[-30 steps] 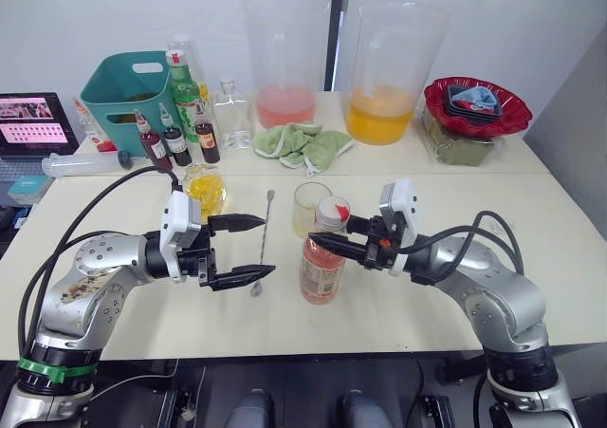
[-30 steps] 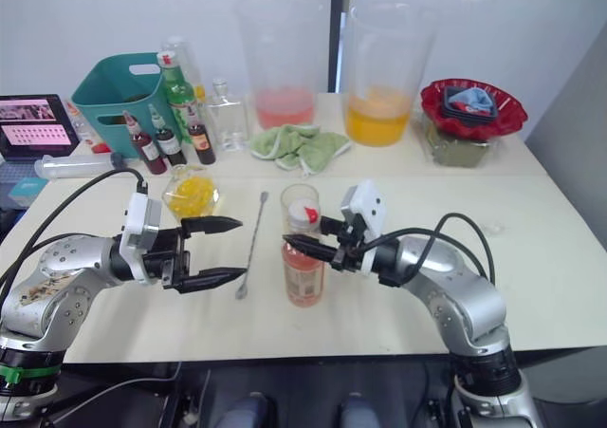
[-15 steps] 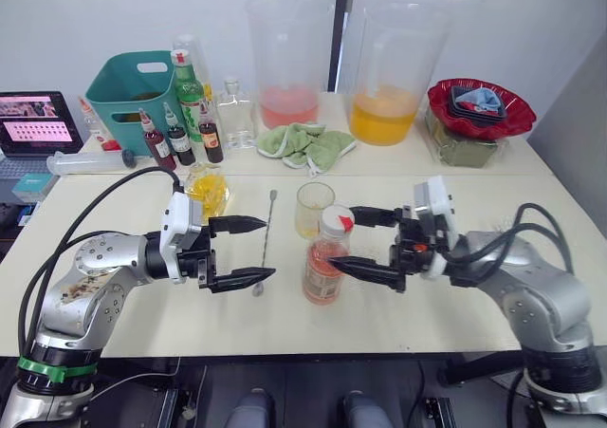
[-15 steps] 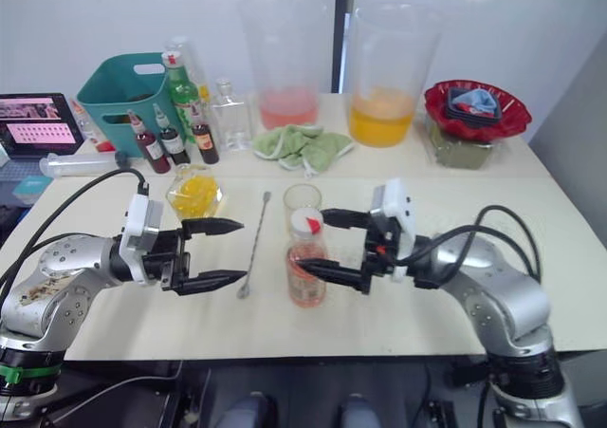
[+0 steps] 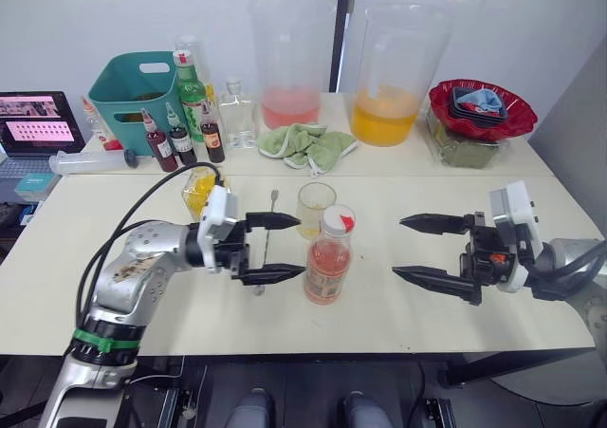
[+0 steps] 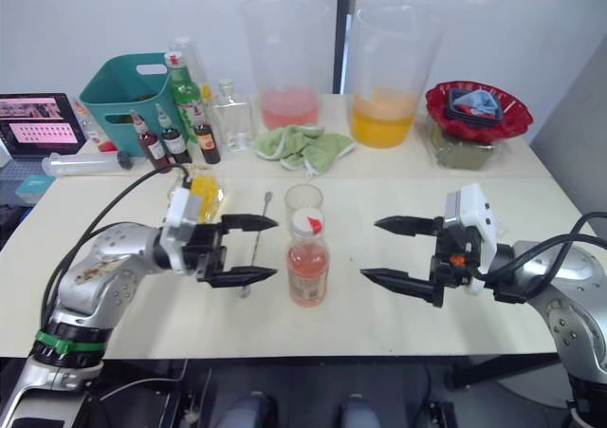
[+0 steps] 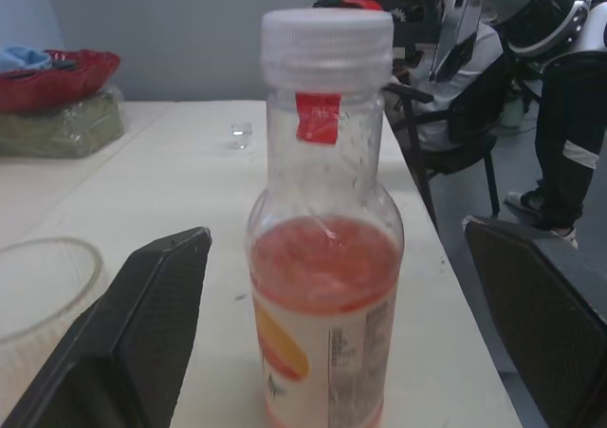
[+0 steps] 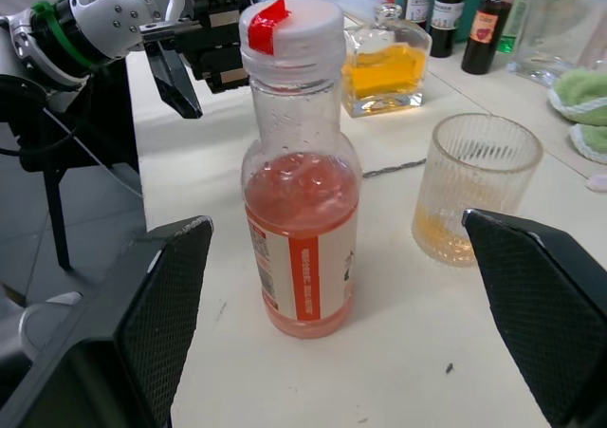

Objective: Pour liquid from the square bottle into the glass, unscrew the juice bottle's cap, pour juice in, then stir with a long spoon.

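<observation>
Juice bottle [image 5: 328, 260] beside glass [image 5: 315, 210]

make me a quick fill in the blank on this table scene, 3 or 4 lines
1. The cap on the juice bottle is white with a ____ mark.
2. The glass holds a little ____ liquid at its bottom.
3. Both the left pincer and the right pincer are ____.
4. The long spoon lies on the ____.

Missing words: red; yellow; open; table
</observation>
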Tool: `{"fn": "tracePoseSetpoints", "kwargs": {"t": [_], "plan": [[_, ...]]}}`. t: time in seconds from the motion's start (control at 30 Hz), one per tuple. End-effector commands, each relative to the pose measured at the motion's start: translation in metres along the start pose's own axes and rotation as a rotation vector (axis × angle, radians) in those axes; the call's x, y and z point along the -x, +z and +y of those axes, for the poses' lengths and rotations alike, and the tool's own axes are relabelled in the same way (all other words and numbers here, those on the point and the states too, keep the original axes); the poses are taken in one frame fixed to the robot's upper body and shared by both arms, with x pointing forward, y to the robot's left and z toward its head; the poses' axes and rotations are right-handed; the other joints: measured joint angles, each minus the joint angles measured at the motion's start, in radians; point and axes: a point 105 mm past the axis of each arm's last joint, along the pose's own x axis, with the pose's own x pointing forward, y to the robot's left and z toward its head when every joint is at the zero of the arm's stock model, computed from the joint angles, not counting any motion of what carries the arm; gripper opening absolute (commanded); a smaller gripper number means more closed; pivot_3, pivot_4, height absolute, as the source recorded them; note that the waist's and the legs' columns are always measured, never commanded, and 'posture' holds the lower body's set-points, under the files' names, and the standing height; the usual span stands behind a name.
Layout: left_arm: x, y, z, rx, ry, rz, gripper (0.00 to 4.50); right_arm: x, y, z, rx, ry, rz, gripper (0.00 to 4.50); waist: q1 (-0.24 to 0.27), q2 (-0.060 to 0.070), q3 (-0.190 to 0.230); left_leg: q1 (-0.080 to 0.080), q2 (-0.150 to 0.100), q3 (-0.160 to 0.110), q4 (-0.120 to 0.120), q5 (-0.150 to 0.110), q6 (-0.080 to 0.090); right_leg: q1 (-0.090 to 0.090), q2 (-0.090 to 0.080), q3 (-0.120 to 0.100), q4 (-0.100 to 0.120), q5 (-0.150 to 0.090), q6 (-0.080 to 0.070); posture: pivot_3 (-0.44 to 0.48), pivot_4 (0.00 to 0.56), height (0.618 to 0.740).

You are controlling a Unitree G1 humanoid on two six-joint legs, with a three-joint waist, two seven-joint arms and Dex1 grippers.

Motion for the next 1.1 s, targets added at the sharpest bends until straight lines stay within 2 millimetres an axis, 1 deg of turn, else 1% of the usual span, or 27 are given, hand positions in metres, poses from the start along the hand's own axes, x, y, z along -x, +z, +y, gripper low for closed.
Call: {"fn": "tracePoseSetpoints", "kwargs": {"t": [0.03,0.2,0.33,0.53,0.57,0.63,0.77,0.8,0.83,0.9,0.97,1.07,1.1], "plan": [[-0.019,0.006,0.005,-0.004,-0.004,-0.018,4.5,0.007,0.011,0.004,0.046,-0.037,-0.018,4.46,0.001,0.0,0.0,0.0,0.0,0.0,0.0,0.0,0.0,0.0,0.0,0.0,0.0,0.0,0.0,0.0,0.15,0.74],[-0.032,0.009,0.007,0.0,-0.008,-0.022,4.5,0.011,0.009,0.006,0.047,-0.08,-0.016,4.46,-0.001,0.0,0.0,0.0,0.0,0.0,0.0,0.0,0.0,0.0,0.0,0.0,0.0,0.0,0.0,0.0,0.15,0.74],[-0.04,0.012,0.003,0.002,-0.026,-0.028,4.5,0.008,0.009,0.006,0.049,-0.093,-0.027,4.46,-0.004,0.0,0.0,0.0,0.001,0.0,0.0,0.0,0.0,0.0,0.001,0.0,0.0,0.0,0.0,0.0,0.15,0.74],[-0.043,0.018,0.001,-0.002,-0.04,-0.037,4.5,0.005,0.007,0.006,0.047,-0.097,-0.03,4.46,-0.003,0.0,0.0,0.0,0.0,-0.001,0.0,0.0,0.0,0.001,0.001,0.0,0.0,0.0,0.0,0.0,0.15,0.74],[-0.043,0.022,0.001,0.002,-0.043,-0.045,3.93,0.004,0.006,0.005,0.047,-0.098,-0.031,4.5,-0.003,0.0,0.0,0.0,0.0,-0.001,0.0,0.0,0.0,0.001,0.001,0.0,0.0,0.0,0.0,0.0,0.15,0.74],[-0.043,0.025,0.0,0.002,-0.052,-0.045,3.36,0.002,0.007,0.005,0.051,-0.096,-0.034,4.5,-0.003,0.0,0.0,0.0,0.0,-0.001,0.0,0.0,0.0,0.001,0.001,0.0,0.0,0.0,0.0,0.0,0.15,0.74],[-0.041,0.023,-0.003,0.001,-0.073,-0.002,1.92,-0.008,0.012,0.01,0.062,-0.055,-0.05,4.5,-0.005,0.0,0.0,0.0,0.001,-0.001,0.0,0.0,0.0,0.001,0.001,0.0,0.0,0.0,0.0,0.0,0.15,0.74],[-0.041,0.023,-0.003,-0.003,-0.072,0.008,1.65,-0.011,0.014,0.012,0.068,-0.041,-0.05,4.5,-0.005,0.0,0.0,0.0,0.001,-0.001,0.0,0.0,0.0,0.001,0.002,0.0,0.0,0.0,0.0,0.0,0.15,0.74],[-0.041,0.023,-0.002,-0.006,-0.072,0.014,1.5,-0.012,0.015,0.013,0.072,-0.032,-0.05,4.5,-0.005,0.0,0.0,0.0,0.001,-0.001,0.0,0.0,0.0,0.001,0.002,0.0,0.0,0.0,0.0,0.0,0.15,0.74],[-0.042,0.022,-0.003,-0.012,-0.076,0.026,1.48,-0.015,0.016,0.015,0.079,-0.019,-0.047,4.5,-0.005,0.0,0.0,0.0,0.001,-0.001,0.0,0.0,0.0,0.001,0.002,0.001,0.0,0.0,0.0,0.0,0.15,0.74],[-0.043,0.022,-0.001,-0.022,-0.07,0.045,1.48,-0.022,0.022,0.019,0.095,0.019,-0.058,4.5,-0.005,0.0,0.0,0.0,0.001,-0.001,0.0,0.0,0.0,0.001,0.002,0.0,-0.001,0.0,0.0,0.0,0.15,0.74],[-0.044,0.021,-0.005,-0.023,-0.101,0.062,1.47,-0.03,0.036,0.024,0.113,0.058,-0.1,4.5,-0.006,0.0,0.0,0.001,0.001,-0.001,0.0,0.0,0.0,0.001,0.002,0.001,-0.001,0.0,0.0,0.0,0.15,0.74],[-0.043,0.021,-0.006,-0.024,-0.101,0.065,1.47,-0.034,0.043,0.024,0.112,0.065,-0.131,4.5,-0.007,0.0,0.0,0.001,0.001,-0.001,0.0,0.0,0.0,0.001,0.003,0.001,-0.001,0.0,0.0,0.0,0.15,0.74]]}}
